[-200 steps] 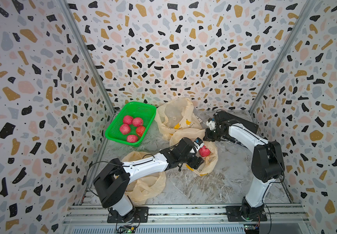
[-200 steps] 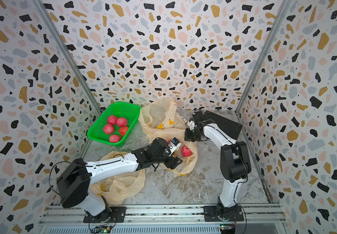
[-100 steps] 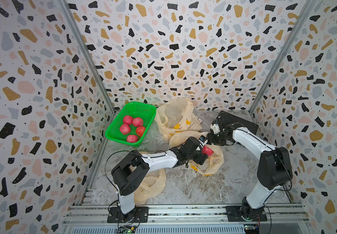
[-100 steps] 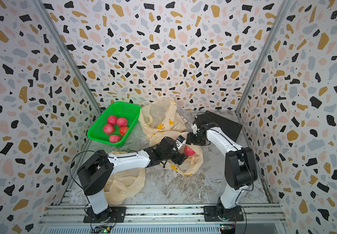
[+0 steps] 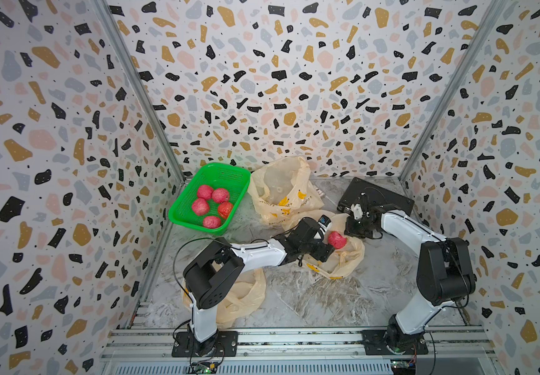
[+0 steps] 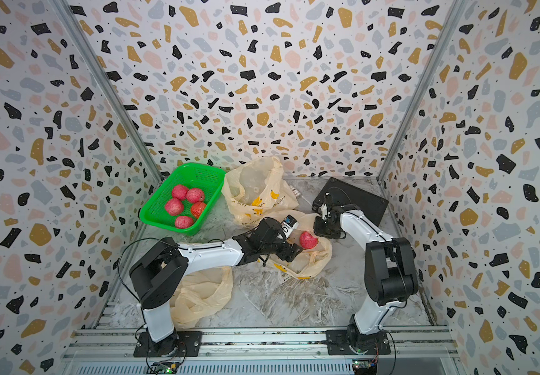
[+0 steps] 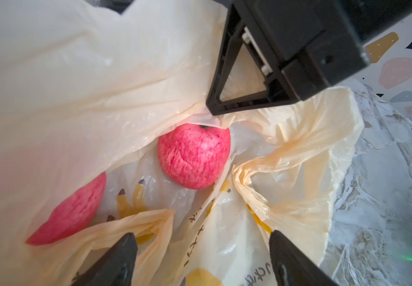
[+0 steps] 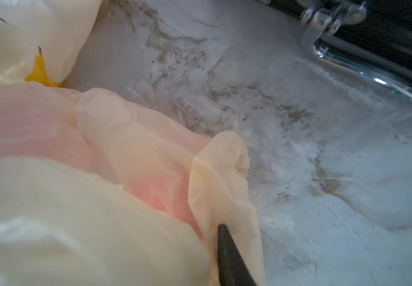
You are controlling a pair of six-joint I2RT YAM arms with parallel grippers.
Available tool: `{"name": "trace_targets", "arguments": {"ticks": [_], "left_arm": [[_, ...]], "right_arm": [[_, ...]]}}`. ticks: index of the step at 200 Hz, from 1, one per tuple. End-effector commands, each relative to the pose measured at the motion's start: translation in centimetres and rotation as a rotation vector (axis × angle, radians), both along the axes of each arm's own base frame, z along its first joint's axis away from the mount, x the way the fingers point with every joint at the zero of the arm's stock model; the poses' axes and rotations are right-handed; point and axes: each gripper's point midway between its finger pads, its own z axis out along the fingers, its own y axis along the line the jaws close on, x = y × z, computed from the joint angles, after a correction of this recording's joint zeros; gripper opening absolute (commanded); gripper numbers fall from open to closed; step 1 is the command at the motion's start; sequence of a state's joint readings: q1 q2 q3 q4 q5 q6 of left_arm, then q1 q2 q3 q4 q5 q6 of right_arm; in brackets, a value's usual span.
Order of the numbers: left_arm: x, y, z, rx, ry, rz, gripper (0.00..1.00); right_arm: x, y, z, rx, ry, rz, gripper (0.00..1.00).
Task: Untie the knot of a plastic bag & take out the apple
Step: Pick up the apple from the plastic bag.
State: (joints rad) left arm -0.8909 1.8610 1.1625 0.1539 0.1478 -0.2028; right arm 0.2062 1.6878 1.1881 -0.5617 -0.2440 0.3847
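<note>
Left wrist: left hand [image 7: 201, 235] wide open, short of apple [image 7: 193, 156]

The marble-patterned tabletop [image 5: 294, 302] carries a green basket [image 5: 197, 228] at the back left and a black flat case [image 5: 385, 194] at the back right. A back bag [image 5: 278, 185] lies between them, an open plastic bag [image 5: 343, 264] mid-table and a crumpled bag [image 5: 245, 292] front left.

The left arm [image 5: 255, 253] stretches low and far forward, wrist roughly level, and the left gripper [image 7: 203, 250] has its jaws spread wide. The right arm [image 5: 404, 227] angles inward with its wrist tipped down, and the right gripper [image 7: 213, 110] pinches a fold of the plastic bag [image 7: 299, 148].
</note>
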Motion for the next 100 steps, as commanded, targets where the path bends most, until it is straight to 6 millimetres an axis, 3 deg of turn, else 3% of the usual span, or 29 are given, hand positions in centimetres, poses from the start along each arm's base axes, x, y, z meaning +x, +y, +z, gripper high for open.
{"name": "trace_targets", "arguments": {"ticks": [1, 32, 75, 100], "left_arm": [[0.7, -1.0, 1.3, -0.049, -0.014, -0.013, 0.84], [0.8, -1.5, 0.9, -0.056, -0.002, -0.020, 0.84], [1.1, -1.7, 1.1, -0.060, -0.008, -0.021, 0.84], [1.3, -1.5, 1.0, -0.056, -0.010, -0.013, 0.85]], "right_arm": [[-0.3, 2.0, 1.4, 0.121, -0.017, 0.024, 0.17], [-0.3, 1.8, 1.7, 0.123, -0.041, 0.013, 0.04], [1.7, 0.4, 1.8, 0.076, -0.103, -0.074, 0.01], [2.0, 0.7, 0.2, 0.087, -0.066, -0.079, 0.00]]}}
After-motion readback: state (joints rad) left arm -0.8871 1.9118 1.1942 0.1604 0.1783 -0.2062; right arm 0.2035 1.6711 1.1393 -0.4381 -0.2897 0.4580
